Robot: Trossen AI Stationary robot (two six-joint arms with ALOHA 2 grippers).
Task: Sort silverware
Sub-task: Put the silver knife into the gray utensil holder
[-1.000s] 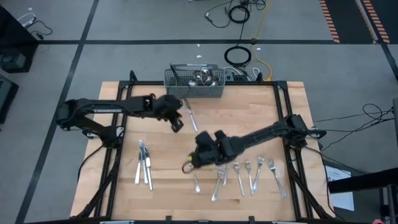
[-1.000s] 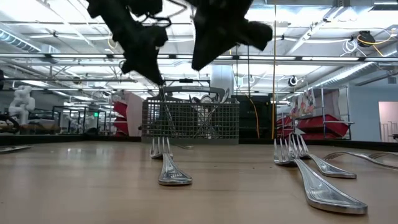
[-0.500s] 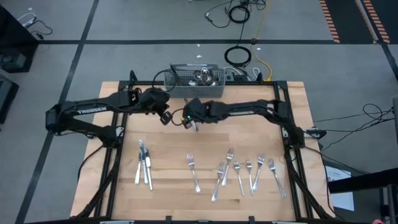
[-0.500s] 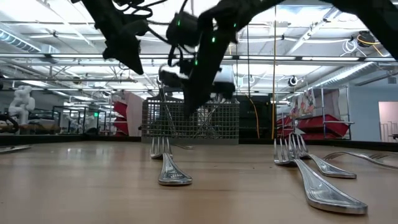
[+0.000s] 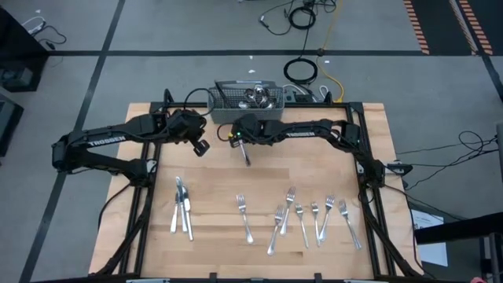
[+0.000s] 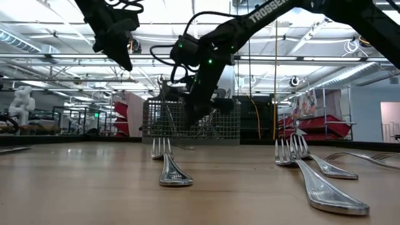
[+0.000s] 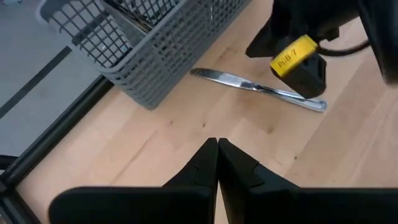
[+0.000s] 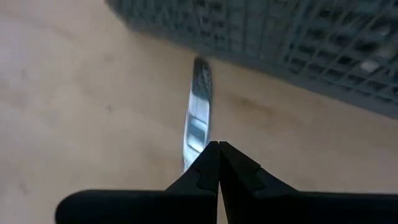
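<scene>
Where the loose knife point(image 5: 244, 152) lies flat on the wooden table point(image 5: 212, 244), just in front of the grey mesh basket point(image 5: 271, 115), its slim silver blade catches the light. The right gripper point(image 5: 238, 138), fingers pressed together and empty, hovers above it. The left gripper point(image 5: 201, 147), likewise closed on nothing, hangs nearby. Three knives point(image 5: 181, 206) lie grouped near the table's left side; forks point(image 5: 302, 218) lie fanned toward its right. Bare wood separates the groups. Grey floor with cables point(image 5: 301, 71) surrounds the table.
</scene>
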